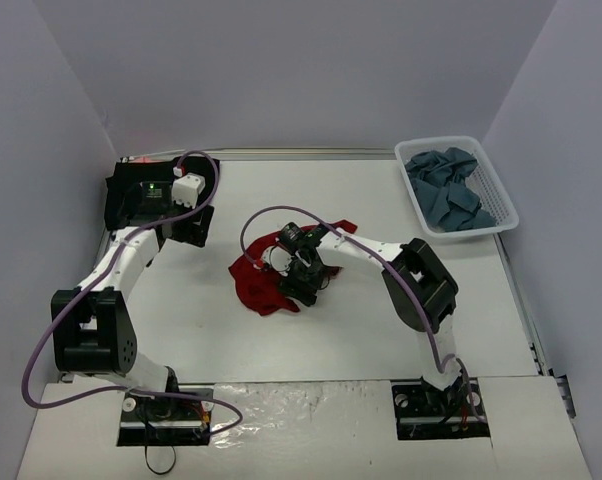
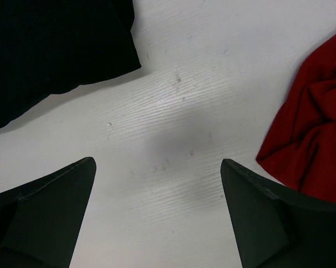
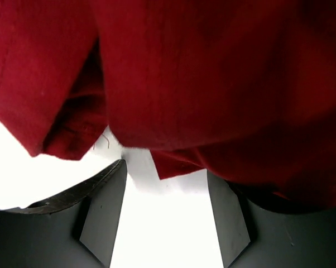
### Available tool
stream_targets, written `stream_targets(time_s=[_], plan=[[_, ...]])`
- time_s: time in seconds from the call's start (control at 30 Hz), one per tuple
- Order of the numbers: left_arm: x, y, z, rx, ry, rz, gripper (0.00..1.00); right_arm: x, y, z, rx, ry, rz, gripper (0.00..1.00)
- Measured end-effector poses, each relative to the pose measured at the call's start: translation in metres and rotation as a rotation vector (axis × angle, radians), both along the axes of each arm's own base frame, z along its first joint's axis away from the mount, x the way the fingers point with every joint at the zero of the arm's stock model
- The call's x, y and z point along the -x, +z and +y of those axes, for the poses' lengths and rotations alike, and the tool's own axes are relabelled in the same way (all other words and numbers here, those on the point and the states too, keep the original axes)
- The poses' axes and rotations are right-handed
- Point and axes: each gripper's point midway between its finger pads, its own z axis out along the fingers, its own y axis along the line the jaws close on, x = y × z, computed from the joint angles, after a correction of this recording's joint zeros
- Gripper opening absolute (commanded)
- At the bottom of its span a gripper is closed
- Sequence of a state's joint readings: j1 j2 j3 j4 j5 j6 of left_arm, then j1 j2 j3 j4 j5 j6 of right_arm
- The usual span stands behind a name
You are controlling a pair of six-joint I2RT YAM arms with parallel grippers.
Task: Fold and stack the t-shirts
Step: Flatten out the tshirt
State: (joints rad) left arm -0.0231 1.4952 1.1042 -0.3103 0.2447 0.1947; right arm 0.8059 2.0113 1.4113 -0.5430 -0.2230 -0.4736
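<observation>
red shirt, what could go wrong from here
1. The red shirt lies crumpled, so the right pincer, open at its edge, may pinch several layers and drag a lump rather than spread it.
2. Cloth also lies over one finger and could snag if the arm lifts.

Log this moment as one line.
left gripper open over table | right gripper open at crumpled dark red t-shirt | blue-grey t-shirts in basket

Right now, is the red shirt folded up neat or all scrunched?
Scrunched. The dark red t-shirt lies in a bunched, wrinkled heap on the table, with lumpy folds and no flat, squared edges.
</observation>
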Motion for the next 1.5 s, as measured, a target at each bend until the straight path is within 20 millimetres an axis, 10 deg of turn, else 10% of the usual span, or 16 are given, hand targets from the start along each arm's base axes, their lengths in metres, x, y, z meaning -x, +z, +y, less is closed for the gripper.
stream_targets(time_s=[0.1,0.23,0.6,0.8,0.93,1.03,1.2,1.5], plan=[[0.000,-0.001,0.000,-0.001,-0.002,0.001,0.94,-0.003,-0.001,0.003,-0.002,0.001,-0.002,0.45],[0.000,-0.003,0.000,-0.001,-0.004,0.007,0.94,-0.007,-0.001,0.006,-0.001,0.005,-0.011,0.00],[0.000,-0.004,-0.003,0.010,-0.024,0.010,0.94,-0.012,0.015,-0.004,0.006,-0.013,-0.033,0.00],[0.001,0.001,-0.006,0.026,-0.039,-0.001,0.94,-0.091,0.127,-0.046,-0.151,-0.208,-0.269,0.00],[0.002,0.005,-0.010,0.037,-0.053,-0.011,0.94,-0.159,0.226,-0.128,-0.239,-0.464,-0.555,0.00],[0.003,0.006,-0.013,0.050,-0.067,-0.010,0.94,-0.173,0.255,-0.189,-0.222,-0.617,-0.665,0.00],[0.008,0.004,-0.020,0.063,-0.102,0.007,0.95,-0.172,0.222,-0.229,-0.130,-0.715,-0.640,0.00],[0.020,-0.004,-0.059,0.069,-0.273,0.079,0.91,-0.169,0.164,-0.239,-0.042,-0.736,-0.532,0.00]])
